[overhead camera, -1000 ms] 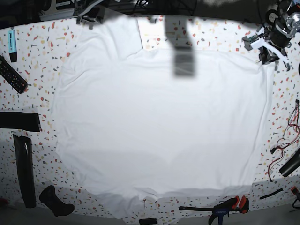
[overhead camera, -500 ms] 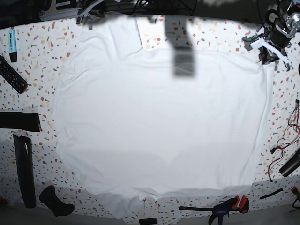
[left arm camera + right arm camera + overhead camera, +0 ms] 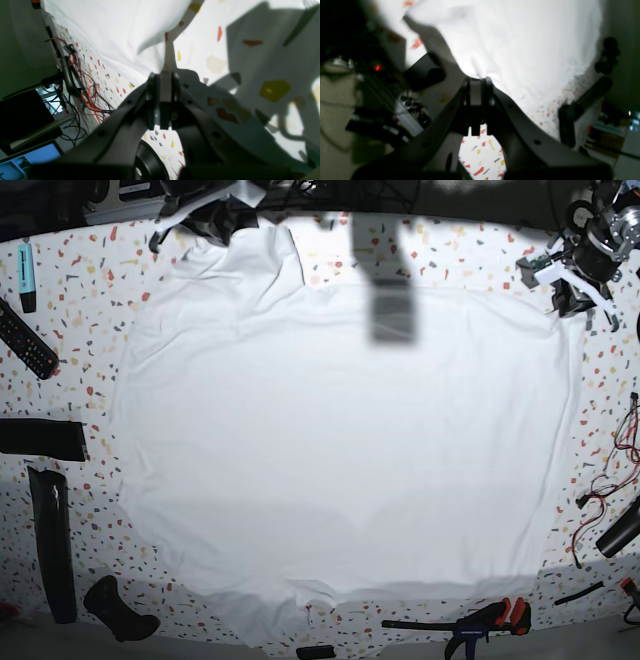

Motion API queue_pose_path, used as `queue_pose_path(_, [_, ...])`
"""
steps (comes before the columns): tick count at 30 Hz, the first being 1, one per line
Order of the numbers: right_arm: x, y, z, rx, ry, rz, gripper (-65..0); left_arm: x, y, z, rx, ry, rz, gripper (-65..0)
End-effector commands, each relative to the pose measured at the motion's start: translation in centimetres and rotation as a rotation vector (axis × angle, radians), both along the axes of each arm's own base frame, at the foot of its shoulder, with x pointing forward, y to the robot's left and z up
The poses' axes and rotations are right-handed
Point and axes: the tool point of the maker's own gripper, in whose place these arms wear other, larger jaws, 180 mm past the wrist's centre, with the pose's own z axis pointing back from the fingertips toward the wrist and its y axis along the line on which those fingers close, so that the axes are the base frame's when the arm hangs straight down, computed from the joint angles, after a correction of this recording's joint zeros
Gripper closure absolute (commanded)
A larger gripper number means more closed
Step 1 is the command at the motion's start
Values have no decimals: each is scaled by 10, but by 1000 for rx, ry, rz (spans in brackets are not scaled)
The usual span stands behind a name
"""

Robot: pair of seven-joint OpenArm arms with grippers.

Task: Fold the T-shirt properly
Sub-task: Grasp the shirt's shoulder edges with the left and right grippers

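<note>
The white T-shirt (image 3: 330, 440) lies spread flat over most of the speckled tabletop (image 3: 70, 395). At the far left of the base view my right gripper (image 3: 220, 218) is shut on the shirt's corner, and the cloth bunches up toward it. The right wrist view shows that gripper (image 3: 477, 80) with its jaws together and the T-shirt (image 3: 520, 37) puckering into them. At the far right my left gripper (image 3: 572, 298) is shut on the shirt's other far corner. In the left wrist view this gripper (image 3: 163, 75) pinches a narrow strip of the T-shirt (image 3: 112, 30).
A remote control (image 3: 27, 340), a blue marker (image 3: 26, 275) and black parts (image 3: 52, 545) lie along the left edge. A clamp with red handles (image 3: 480, 620) sits at the front. Red wires (image 3: 615, 470) and a black cylinder (image 3: 620, 530) lie at the right edge.
My right gripper has shut on the shirt's far-left corner, and the cloth there has gathered toward it. The left arm holds still.
</note>
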Motion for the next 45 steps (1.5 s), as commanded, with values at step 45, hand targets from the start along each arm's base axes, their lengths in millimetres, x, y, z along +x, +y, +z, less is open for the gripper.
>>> queue_pose_path(45, [186, -33, 96, 308, -449, -358, 0, 125, -21, 91, -390, -422, 265, 0])
